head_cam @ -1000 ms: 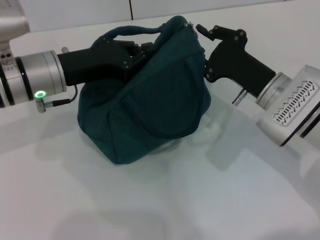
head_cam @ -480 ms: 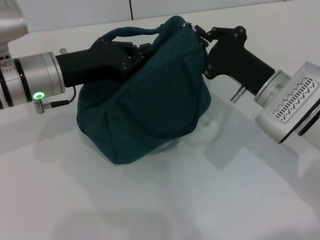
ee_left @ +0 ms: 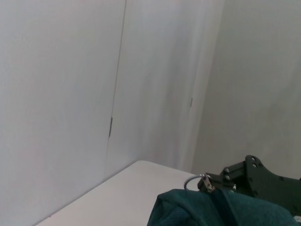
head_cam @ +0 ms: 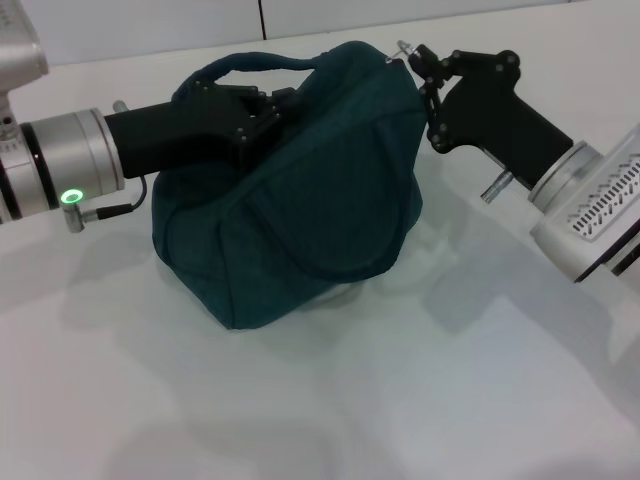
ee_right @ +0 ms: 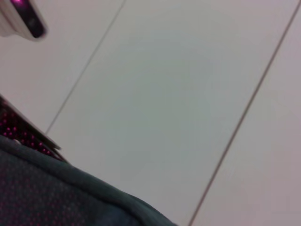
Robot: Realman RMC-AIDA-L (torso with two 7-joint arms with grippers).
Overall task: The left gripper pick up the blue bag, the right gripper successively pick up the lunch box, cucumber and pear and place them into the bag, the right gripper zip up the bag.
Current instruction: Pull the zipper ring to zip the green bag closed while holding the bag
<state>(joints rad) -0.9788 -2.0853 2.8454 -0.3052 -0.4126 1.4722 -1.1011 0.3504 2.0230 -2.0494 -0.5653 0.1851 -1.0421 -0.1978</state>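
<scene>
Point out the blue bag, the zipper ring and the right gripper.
blue bag [head_cam: 320, 190], head view, on its front fabric panel.
zipper ring [ee_left: 190, 182], left wrist view, on the metal loop.
right gripper [head_cam: 418, 60], head view, at its jaws' tips by the bag's top corner.

Black hands [head_cam: 262, 112], silver wrists, a green light, seemingly thin grey cable.
</scene>
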